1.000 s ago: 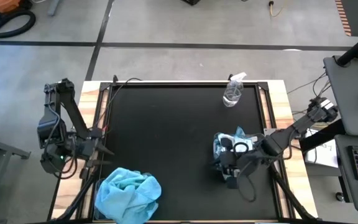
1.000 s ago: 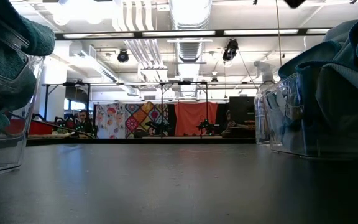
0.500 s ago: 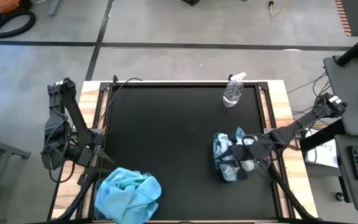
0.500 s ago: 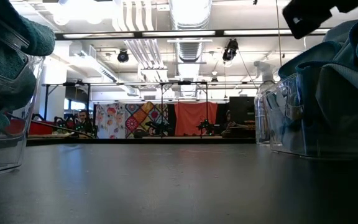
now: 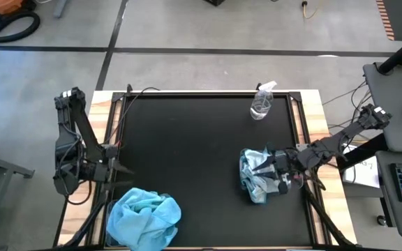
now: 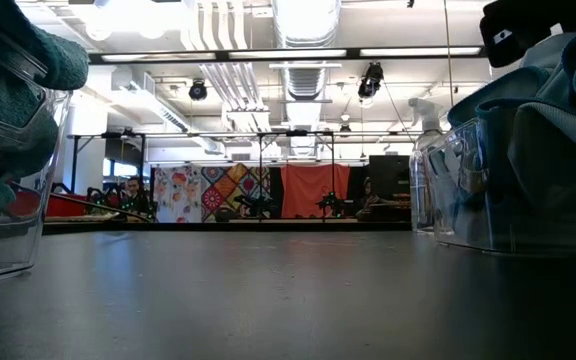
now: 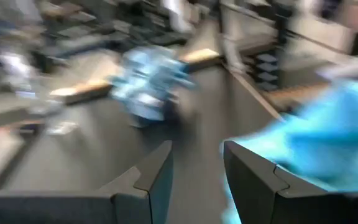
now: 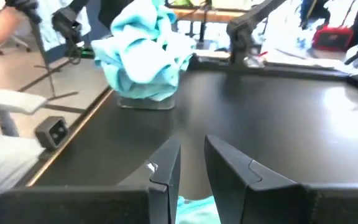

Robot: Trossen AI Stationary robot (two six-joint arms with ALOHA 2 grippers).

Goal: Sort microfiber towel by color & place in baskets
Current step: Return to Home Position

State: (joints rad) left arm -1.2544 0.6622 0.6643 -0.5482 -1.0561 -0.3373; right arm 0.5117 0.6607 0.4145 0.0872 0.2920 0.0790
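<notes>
1. The left arm (image 5: 72,132) stands folded at the left edge of the table (image 5: 187,153).
2. The left claw (image 5: 117,171) points inward at that edge. Its fingers (image 7: 151,180) are parted, with nothing between them.
3. The right arm (image 5: 333,143) reaches in low from the right edge.
4. The right claw (image 5: 271,167) sits over the table's right side. Its fingers (image 8: 166,171) are narrowly parted and hold nothing.

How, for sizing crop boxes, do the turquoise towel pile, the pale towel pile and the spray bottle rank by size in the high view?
Largest: turquoise towel pile.
Next: pale towel pile.
Smallest: spray bottle.
</notes>
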